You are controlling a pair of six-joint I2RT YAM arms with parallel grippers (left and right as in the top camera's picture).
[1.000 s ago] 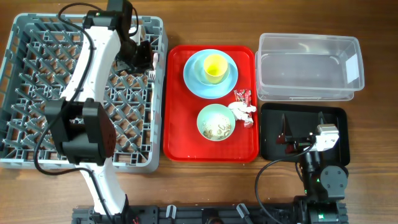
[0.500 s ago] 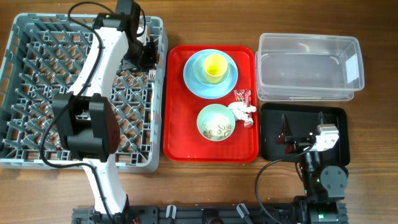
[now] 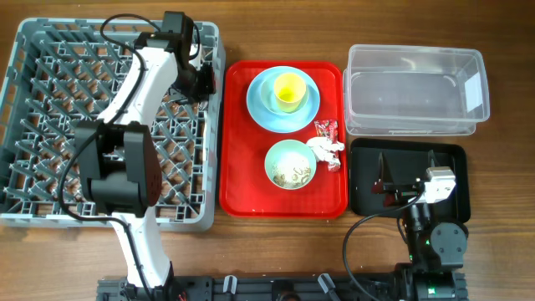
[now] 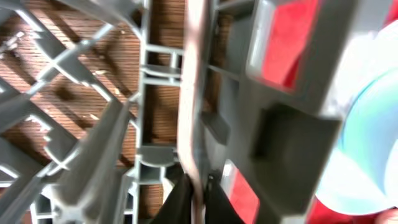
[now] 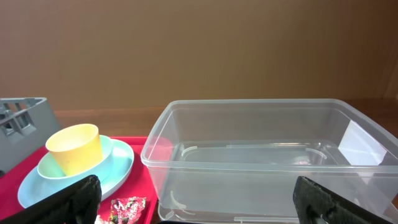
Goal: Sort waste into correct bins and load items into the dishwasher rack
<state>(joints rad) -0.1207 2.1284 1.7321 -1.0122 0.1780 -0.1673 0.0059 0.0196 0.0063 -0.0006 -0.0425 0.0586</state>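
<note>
My left gripper (image 3: 201,82) is over the right wall of the grey dishwasher rack (image 3: 50,125), near its far corner. It is shut on the thin handle of a white plastic utensil (image 4: 191,93); its head is out of view. My right gripper (image 5: 199,208) is open and empty over the black tray (image 3: 451,205), facing the clear tub (image 5: 261,162). A yellow cup (image 3: 288,90) sits in a light blue bowl on the light blue plate (image 3: 261,107). The pale green bowl (image 3: 289,163) holds food scraps. The red wrapper (image 3: 326,129) and white napkin (image 3: 329,150) lie beside it.
The dishes and waste sit on a flat red serving tray (image 3: 242,188) between the rack and the bins. The clear tub (image 3: 415,88) stands at the back right, with the black tray in front of it. A black cable runs from the right arm's base.
My left gripper has moved down at the rack's right wall, closing on the utensil. The right arm has not moved.
</note>
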